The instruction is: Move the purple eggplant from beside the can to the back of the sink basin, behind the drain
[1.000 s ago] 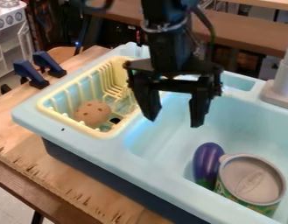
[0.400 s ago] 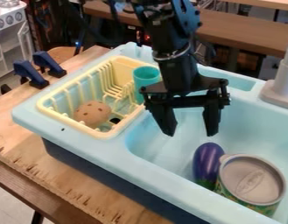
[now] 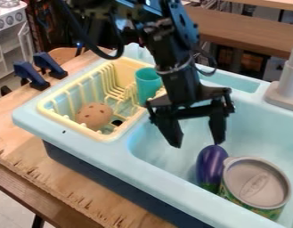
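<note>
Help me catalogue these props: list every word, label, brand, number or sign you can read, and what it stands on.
Nothing is legible.
Can lid: raised marking, too blurred to read.
Knobs on the white unit: any markings too small to read.

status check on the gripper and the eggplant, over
Gripper open and empty, over the sink basin. Eggplant lying in the basin, just below the fingers. Can close beside it, may crowd a grasp.

End effector [image 3: 197, 144] lower, nearer eggplant [image 3: 211, 165]
</note>
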